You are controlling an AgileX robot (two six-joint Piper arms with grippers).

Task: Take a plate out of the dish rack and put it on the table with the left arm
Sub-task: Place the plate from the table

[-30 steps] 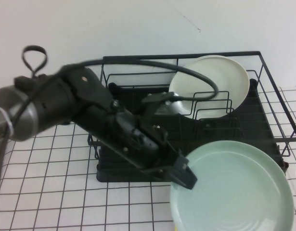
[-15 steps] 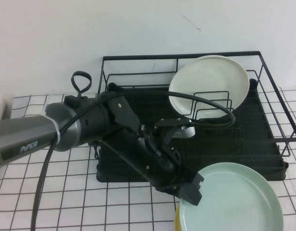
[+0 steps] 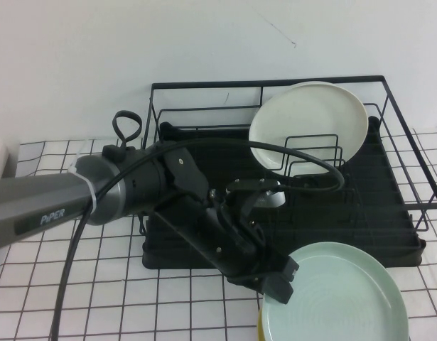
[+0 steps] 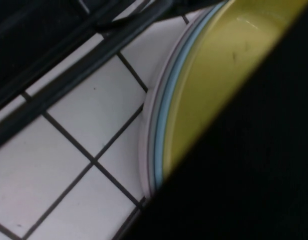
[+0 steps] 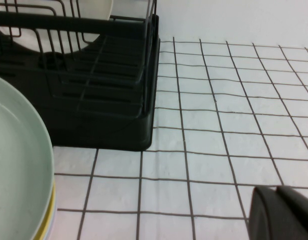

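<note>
The pale mint-green plate [image 3: 342,298] is held tilted at the front right of the table [image 3: 76,284], in front of the black dish rack [image 3: 406,192]. My left gripper [image 3: 278,278] is shut on the plate's left rim, and the left arm reaches across the rack's front. Under the plate shows the edge of a yellow plate [image 5: 47,216]; I cannot tell whether the two touch. In the left wrist view the yellow plate [image 4: 219,75] fills the upper right, beside the gridded cloth. My right gripper [image 5: 281,212] is shut, low over the cloth to the right of the rack, and holds nothing.
A cream-white plate [image 3: 308,122] stands upright in the rack's back right slots. A black cable [image 3: 303,153] loops from the arm over the rack. Gridded cloth [image 5: 229,115] stretches to the right of the rack.
The left arm has come down and drawn toward the table's front with the mint-green plate, which now sits lower, over the yellow plate.
</note>
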